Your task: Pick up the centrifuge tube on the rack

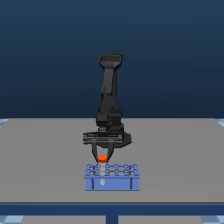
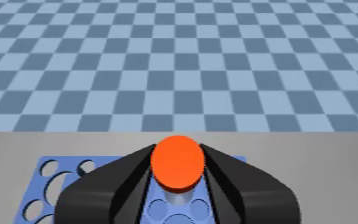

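Flanking the centrifuge tube [image 2: 177, 161] above the rack [image 1: 111, 177], the hand [image 1: 102, 156] seemingly grips.

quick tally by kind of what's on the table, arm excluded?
Centrifuge tube with orange-red cap, between the gripper fingers: 1
Blue rack: 1
Total: 2
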### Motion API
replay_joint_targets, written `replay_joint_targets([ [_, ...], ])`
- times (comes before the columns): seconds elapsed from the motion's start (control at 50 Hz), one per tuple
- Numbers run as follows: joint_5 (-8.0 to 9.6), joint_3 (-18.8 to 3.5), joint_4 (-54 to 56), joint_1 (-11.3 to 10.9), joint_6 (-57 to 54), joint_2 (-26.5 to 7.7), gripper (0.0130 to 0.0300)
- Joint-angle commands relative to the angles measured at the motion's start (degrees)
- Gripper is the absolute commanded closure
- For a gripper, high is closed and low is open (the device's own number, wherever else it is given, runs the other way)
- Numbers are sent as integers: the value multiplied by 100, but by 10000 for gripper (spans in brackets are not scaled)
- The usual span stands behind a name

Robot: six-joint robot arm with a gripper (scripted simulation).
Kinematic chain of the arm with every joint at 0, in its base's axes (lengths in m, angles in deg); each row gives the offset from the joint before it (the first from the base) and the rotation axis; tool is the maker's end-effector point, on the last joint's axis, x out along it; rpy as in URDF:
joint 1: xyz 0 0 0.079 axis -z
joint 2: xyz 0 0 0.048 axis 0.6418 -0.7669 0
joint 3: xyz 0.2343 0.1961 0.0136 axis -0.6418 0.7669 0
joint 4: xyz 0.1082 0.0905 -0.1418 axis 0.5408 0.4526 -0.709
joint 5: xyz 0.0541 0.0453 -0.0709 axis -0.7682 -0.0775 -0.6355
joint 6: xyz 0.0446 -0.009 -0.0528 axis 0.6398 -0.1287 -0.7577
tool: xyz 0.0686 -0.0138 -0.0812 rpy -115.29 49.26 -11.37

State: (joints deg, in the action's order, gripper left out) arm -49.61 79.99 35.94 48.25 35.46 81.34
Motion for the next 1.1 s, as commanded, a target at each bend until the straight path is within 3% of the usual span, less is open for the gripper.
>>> replay_joint_targets([
  [0.02,43,-18,-86,-1,92,35,300],
  [0.56,400,-171,-1149,-1,1182,313,300],
  [0.82,606,-289,-2324,-1,2376,489,300],
  [1.1,716,-378,-3458,-1,3522,603,300],
])
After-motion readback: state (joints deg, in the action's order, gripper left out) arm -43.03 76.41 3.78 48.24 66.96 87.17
